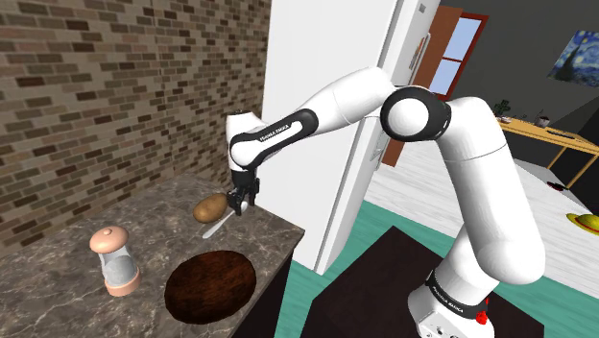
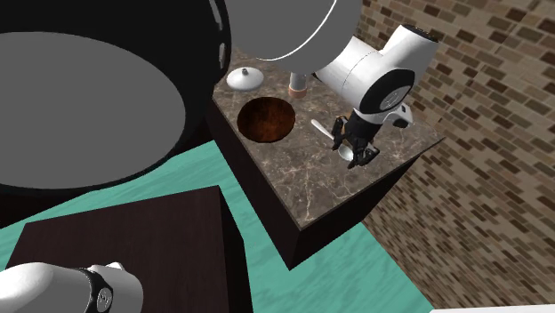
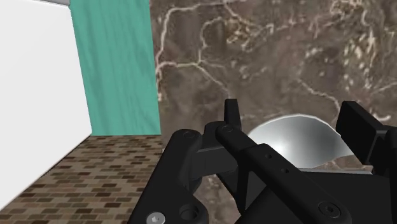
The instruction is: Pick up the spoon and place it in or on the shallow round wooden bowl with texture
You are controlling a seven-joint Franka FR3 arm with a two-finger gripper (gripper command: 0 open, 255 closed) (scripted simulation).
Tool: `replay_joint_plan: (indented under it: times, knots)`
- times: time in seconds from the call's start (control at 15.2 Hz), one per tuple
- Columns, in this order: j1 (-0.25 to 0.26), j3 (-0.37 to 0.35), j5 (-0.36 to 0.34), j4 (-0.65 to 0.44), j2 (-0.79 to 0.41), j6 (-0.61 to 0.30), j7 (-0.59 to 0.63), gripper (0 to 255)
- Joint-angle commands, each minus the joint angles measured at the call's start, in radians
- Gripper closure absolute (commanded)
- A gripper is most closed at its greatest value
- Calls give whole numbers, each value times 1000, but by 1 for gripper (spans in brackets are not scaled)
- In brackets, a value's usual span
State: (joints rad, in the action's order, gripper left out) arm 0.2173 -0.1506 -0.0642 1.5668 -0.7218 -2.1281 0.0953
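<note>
The spoon point(image 1: 209, 209) lies on the dark marble counter point(image 1: 144, 216), its shiny bowl toward the brick wall and its pale handle pointing at the wooden bowl point(image 1: 211, 285). My gripper point(image 1: 237, 205) hangs low beside the spoon's bowl. In the wrist view the silver spoon bowl point(image 3: 294, 137) sits between the two black fingers of the gripper point(image 3: 292, 119), which stand apart; I cannot tell whether they touch it. In the second exterior view the gripper point(image 2: 354, 149) is over the spoon point(image 2: 323, 131), a short way from the dark round wooden bowl point(image 2: 267, 118).
A shaker with a pink top point(image 1: 115, 261) stands beside the wooden bowl. A white domed lid point(image 2: 245, 78) rests further along the counter point(image 2: 329, 191). The counter's edge drops to a teal floor point(image 1: 336, 288). A white door panel point(image 1: 307, 58) rises behind the arm.
</note>
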Motion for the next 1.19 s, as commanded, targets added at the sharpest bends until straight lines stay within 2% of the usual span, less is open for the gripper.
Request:
replay_joint_plan:
  times: [0.0,0.92,1.12]
  knots:
    - [-2,-1,2,-3,16,20,-1,255]
    - [-8,-11,15,-29,114,142,-3,255]
    - [22,-28,22,76,178,101,44,255]
